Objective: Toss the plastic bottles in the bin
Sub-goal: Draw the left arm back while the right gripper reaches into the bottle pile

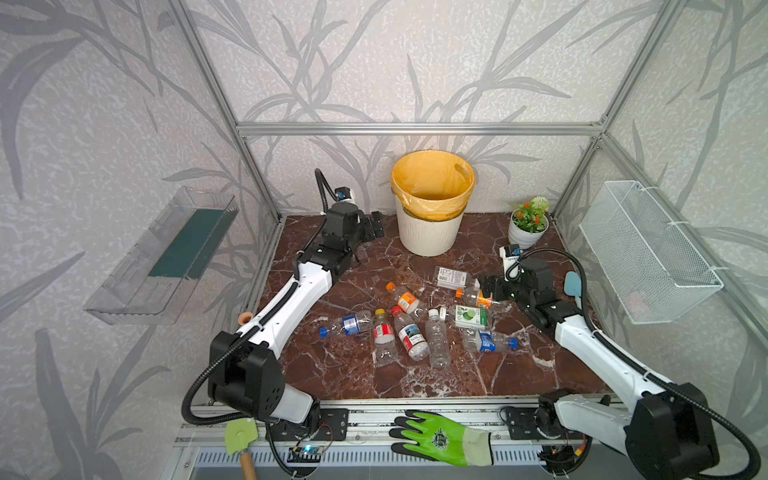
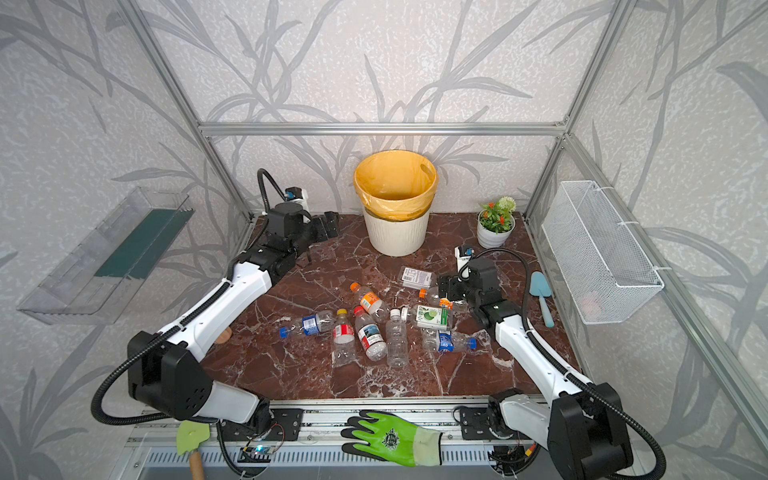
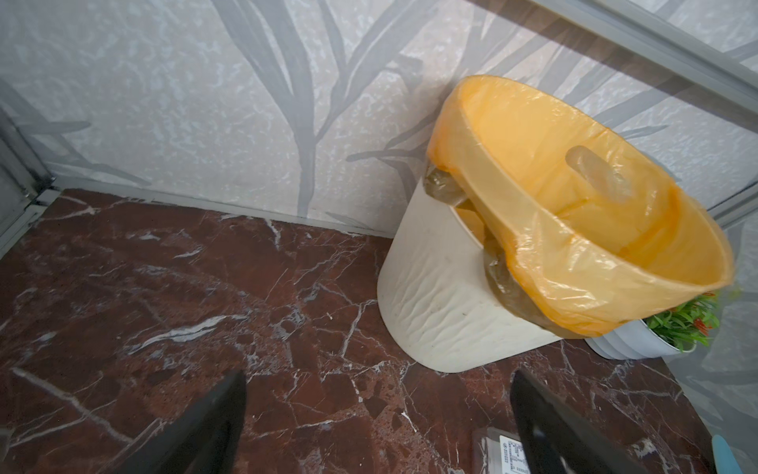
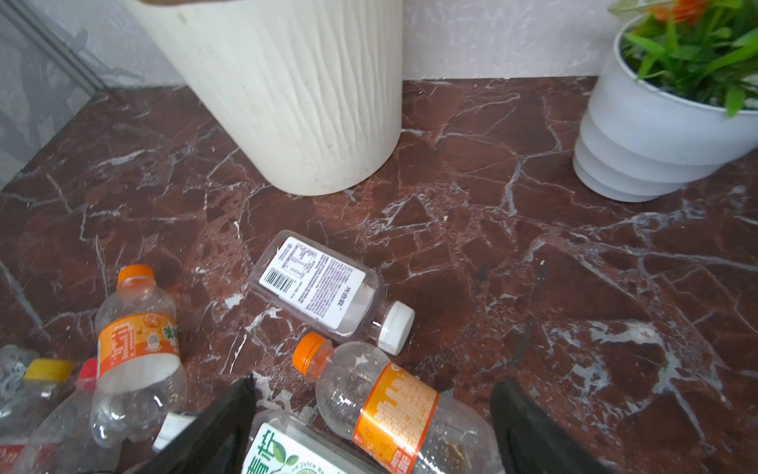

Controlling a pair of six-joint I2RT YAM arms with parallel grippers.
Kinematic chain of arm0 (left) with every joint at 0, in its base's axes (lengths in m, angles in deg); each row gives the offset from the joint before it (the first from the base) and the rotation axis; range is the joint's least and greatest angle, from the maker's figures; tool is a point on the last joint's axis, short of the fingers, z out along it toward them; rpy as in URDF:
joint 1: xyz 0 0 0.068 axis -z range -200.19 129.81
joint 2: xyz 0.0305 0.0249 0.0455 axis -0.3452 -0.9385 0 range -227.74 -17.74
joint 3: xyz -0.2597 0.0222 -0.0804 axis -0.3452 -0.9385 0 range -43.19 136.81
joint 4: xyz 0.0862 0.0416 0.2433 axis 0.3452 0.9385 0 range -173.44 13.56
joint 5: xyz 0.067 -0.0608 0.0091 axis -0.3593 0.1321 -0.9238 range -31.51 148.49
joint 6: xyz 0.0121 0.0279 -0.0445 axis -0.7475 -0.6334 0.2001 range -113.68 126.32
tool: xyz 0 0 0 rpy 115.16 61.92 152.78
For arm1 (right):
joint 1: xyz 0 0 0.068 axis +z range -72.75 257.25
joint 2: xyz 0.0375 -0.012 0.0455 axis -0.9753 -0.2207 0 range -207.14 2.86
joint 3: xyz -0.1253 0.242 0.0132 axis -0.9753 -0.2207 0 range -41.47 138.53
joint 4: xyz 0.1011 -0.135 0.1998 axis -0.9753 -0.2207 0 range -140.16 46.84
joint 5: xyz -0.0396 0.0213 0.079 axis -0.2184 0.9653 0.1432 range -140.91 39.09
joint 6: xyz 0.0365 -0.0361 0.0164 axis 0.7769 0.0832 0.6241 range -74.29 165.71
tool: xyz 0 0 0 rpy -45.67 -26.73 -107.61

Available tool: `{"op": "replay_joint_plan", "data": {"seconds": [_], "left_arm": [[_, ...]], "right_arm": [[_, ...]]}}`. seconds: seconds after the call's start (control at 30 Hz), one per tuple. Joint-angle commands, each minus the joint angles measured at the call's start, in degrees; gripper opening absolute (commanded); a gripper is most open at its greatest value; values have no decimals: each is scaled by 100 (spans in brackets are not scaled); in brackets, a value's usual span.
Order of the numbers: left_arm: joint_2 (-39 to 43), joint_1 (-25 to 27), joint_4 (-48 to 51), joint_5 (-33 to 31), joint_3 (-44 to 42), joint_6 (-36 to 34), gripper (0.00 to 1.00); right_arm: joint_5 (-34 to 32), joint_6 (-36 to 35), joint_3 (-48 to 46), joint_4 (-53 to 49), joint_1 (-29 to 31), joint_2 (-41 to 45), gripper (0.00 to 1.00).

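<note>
Right gripper (image 4: pixel 372 381) sat low in the wrist frame, jaws spread wide, well above the orange-capped bottle (image 4: pixel 393 410), not yet clamped. Judgement: close squarely on the labelled waist, clear of the green-labelled bottle (image 4: pixel 287 451) just beside it. Left gripper (image 3: pixel 379 375) gaped wide, empty. The plastic bottles (image 1: pixel 411 336) lay mid-table; the bin (image 1: pixel 428 237) stood upper centre in both top views.

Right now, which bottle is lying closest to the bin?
The flat clear bottle with the white cap and barcode label. The other bottles all lie farther from the bin.
</note>
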Motion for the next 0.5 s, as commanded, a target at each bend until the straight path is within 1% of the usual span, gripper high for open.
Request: {"op": "replay_joint_plan", "data": {"seconds": [0.0, 0.1, 0.27, 0.37, 0.47], "left_arm": [[311, -165, -45, -23, -287, 264, 99], [546, -260, 47, -81, -565, 288, 99], [943, -375, 122, -171, -1079, 352, 99], [1077, -436, 215, -179, -1258, 354, 99], [1138, -466, 239, -180, -1377, 373, 99]], "right_arm": [[163, -379, 313, -917, 151, -122, 90], [155, -73, 396, -1476, 207, -85, 90], [118, 566, 59, -1947, 216, 266, 90], [234, 740, -130, -2084, 216, 342, 91], [401, 967, -271, -2019, 215, 212, 91]]}}
